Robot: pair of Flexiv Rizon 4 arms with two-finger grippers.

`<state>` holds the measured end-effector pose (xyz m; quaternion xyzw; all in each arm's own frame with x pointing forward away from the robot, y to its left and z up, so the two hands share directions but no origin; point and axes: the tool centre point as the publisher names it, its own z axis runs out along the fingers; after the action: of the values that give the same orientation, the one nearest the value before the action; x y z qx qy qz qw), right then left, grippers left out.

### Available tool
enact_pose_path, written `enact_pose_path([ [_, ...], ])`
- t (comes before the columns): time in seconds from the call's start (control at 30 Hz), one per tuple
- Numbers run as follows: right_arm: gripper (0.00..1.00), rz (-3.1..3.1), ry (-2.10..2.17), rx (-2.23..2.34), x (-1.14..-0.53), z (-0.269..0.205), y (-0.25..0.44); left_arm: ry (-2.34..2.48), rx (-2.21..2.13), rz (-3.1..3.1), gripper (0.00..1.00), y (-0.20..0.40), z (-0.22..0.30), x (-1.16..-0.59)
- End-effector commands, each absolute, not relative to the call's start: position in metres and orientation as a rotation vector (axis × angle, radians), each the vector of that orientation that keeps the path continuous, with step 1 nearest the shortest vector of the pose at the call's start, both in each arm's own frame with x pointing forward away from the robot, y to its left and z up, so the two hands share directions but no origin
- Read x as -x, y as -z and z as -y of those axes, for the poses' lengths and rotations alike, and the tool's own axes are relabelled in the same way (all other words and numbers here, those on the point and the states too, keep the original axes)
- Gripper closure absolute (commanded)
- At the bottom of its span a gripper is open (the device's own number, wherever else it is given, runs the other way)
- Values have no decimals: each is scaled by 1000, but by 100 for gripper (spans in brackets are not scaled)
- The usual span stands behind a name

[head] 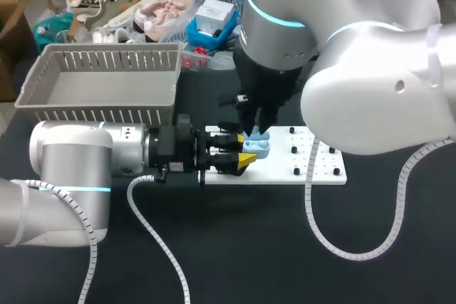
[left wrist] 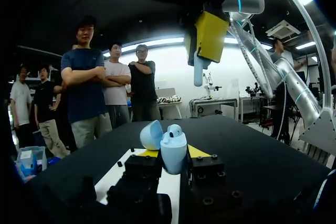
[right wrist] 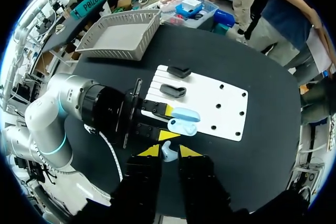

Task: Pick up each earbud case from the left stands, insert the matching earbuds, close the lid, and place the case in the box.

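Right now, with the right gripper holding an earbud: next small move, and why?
Probably lower the right gripper straight down to seat its earbud in the case. The left gripper holds the case with its lid open, and the earbud hangs above it, not yet touching.

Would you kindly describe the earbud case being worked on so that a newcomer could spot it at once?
On the black table lies a white board; the left gripper is at its end. Between its yellow tips sits the earbud case, below the earbud in the right gripper. It alone is light blue and open; the board's two other cases are dark.
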<state>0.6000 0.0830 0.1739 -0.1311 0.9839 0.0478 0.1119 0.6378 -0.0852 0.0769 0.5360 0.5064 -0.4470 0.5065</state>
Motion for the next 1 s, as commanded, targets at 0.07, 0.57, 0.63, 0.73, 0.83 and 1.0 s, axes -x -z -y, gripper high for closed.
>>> enact_pose_path([
  [0.07, 100, -2903, -139, 385, -608, -86, -167, 1075, -1291, -1221, 100, -77, 85, -637],
  [0.57, 100, -2918, -111, 385, -616, -83, -151, 1075, -1291, -1221, 100, -77, 85, -637],
  [0.63, 100, -2916, -106, 386, -617, -84, -149, 1075, -1291, -1221, 100, -77, 85, -637],
  [0.73, 100, -2916, -100, 387, -618, -85, -145, 1075, -1291, -1221, 100, -77, 85, -637],
  [0.83, 100, -2914, -91, 386, -619, -86, -141, 1075, -1291, -1221, 100, -77, 85, -637],
  [1.0, 100, -2913, -88, 384, -622, -86, -137, 1075, -1291, -1221, 100, -77, 85, -637],
])
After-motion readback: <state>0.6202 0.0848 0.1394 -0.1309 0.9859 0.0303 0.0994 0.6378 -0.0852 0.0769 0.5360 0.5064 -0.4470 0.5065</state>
